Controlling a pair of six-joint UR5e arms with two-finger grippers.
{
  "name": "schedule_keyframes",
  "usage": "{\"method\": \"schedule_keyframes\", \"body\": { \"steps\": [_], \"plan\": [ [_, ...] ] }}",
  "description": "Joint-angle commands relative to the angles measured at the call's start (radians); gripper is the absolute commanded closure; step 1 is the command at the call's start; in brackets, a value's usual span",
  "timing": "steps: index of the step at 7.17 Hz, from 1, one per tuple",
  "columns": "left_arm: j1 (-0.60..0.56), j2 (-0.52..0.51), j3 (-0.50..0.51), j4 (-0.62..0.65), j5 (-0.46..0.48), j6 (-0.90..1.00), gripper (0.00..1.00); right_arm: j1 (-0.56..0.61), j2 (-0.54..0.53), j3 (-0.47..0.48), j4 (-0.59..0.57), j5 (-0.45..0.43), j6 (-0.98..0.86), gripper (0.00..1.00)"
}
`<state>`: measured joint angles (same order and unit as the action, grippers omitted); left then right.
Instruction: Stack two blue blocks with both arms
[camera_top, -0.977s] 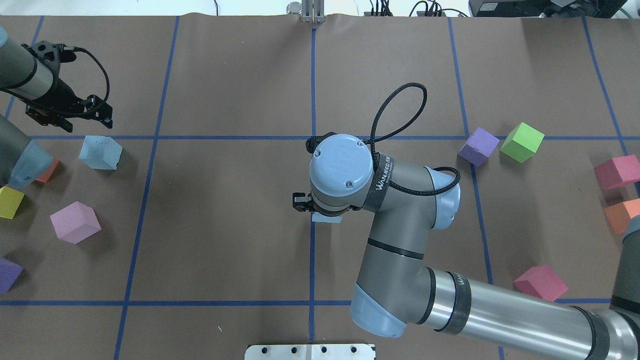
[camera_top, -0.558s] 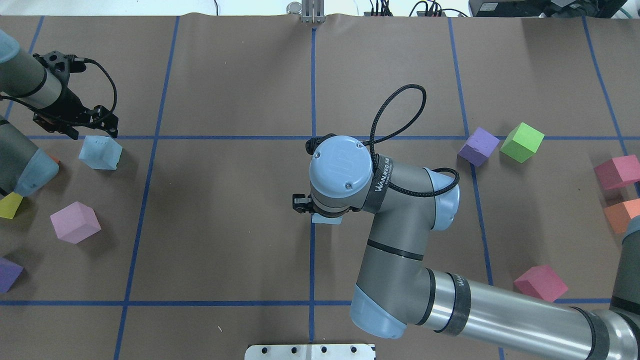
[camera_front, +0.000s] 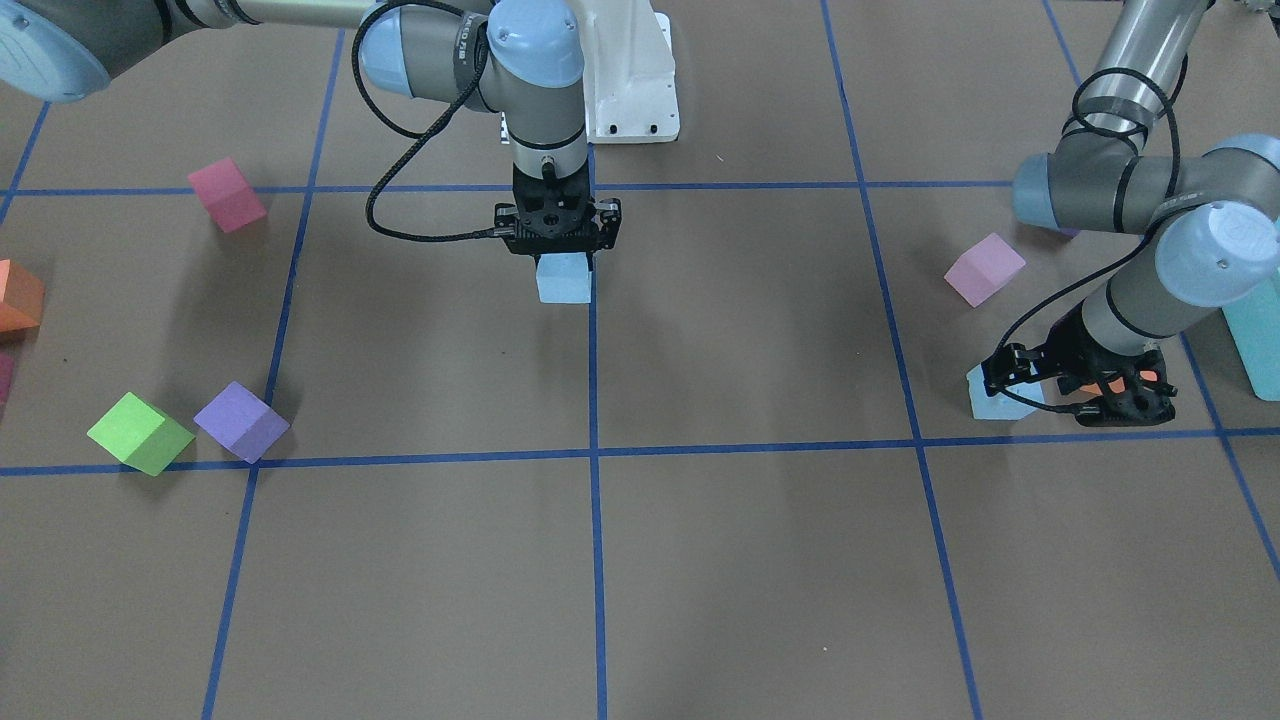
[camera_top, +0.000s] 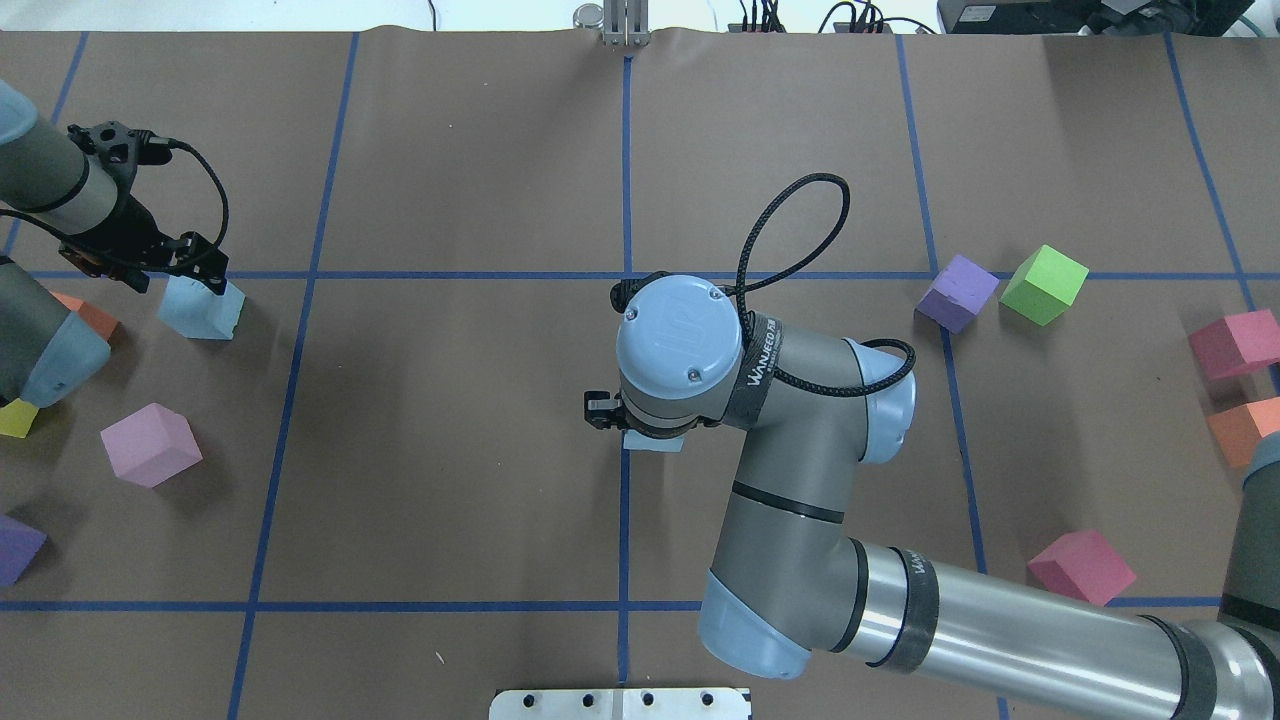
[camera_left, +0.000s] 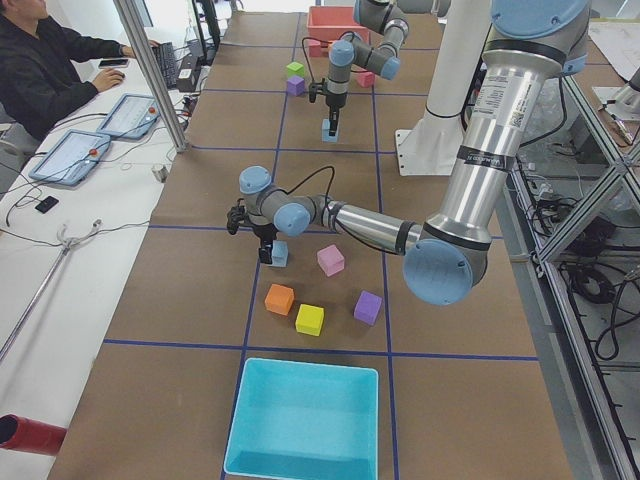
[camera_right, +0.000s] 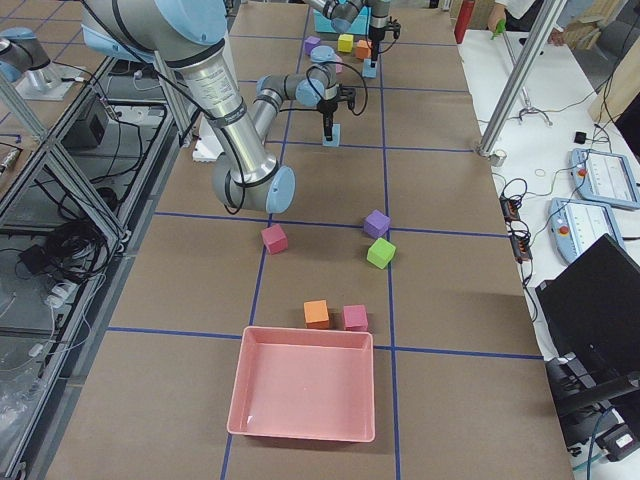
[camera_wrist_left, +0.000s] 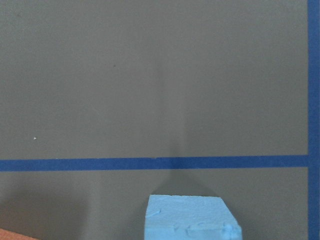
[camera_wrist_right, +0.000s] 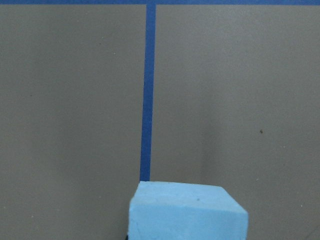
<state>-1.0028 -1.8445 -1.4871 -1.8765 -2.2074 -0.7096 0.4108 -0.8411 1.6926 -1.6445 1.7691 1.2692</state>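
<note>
At the upper left of the overhead view, our left gripper (camera_top: 172, 272) points straight down over the far edge of the left blue block (camera_top: 200, 310), which sits on the brown table (camera_top: 450, 400) just below the blue tape line. Its jaws look spread and we see nothing pinched between them. The left wrist view shows that block low and centred ahead, so we judge the arm is lining up to straddle it for the pick. An orange cube (camera_top: 88, 315) lies near, partly under the arm, which may be why we come in from the far side.

In the middle of the frame, the right arm (camera_top: 800, 480) covers most of the centre blue block (camera_top: 655, 442), and only a sliver shows beneath the wrist. The front-facing view is plainer. There the right gripper (camera_front: 563, 258) points straight down with its jaws against the block's two sides, gripping it. The block is held in the air above the table at the vertical tape line. We take it as the base of the stack, steadied where both arms can reach.

Toward the right, the violet cube (camera_top: 958, 292) and green cube (camera_top: 1044, 284) sit just beside each other, no part of this job.
</note>
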Motion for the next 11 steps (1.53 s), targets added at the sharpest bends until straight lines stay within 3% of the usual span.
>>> {"method": "schedule_keyframes", "body": {
  "steps": [1, 6, 9, 11],
  "plan": [
    [0.012, -0.001, 0.001, -0.001, -0.002, -0.010, 0.00, -0.004, 0.000, -0.013, 0.002, 0.001, 0.010, 0.36],
    [0.012, -0.004, 0.004, 0.000, -0.002, -0.016, 0.00, -0.012, 0.039, -0.067, 0.006, 0.001, 0.012, 0.35],
    [0.013, -0.007, 0.011, 0.000, -0.002, -0.014, 0.00, -0.018, 0.034, -0.142, 0.138, 0.000, 0.016, 0.34],
    [0.013, -0.009, 0.018, 0.000, -0.002, -0.018, 0.01, -0.018, 0.036, -0.142, 0.138, 0.001, 0.016, 0.33]
  ]
}}
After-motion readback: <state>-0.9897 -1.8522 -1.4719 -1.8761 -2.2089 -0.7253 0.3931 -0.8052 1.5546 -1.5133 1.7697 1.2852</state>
